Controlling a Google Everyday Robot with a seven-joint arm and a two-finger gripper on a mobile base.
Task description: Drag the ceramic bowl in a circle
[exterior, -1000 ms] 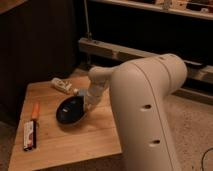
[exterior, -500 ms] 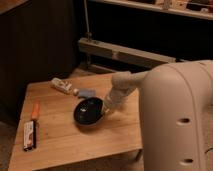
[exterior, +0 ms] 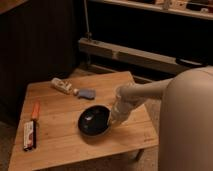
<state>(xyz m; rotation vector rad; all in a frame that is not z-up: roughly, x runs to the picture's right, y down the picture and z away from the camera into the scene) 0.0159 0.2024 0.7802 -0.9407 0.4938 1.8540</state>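
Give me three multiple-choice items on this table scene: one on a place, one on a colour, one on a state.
1. Where is the end effector?
A. at the ceramic bowl's right rim
B. over the orange tool
C. off the table

2. What colour is the ceramic bowl?
A. white
B. glossy black
C. orange

3. How does the ceramic bowl sit?
A. upside down
B. stacked on the grey-blue lump
C. upright on the wooden table, opening up

Key: 1 A, the arm ends against the bowl's right edge. 2 B, it is dark with shiny highlights inside. 3 C, its inside faces up, it rests on the wooden table, and the grey-blue lump lies apart behind it.
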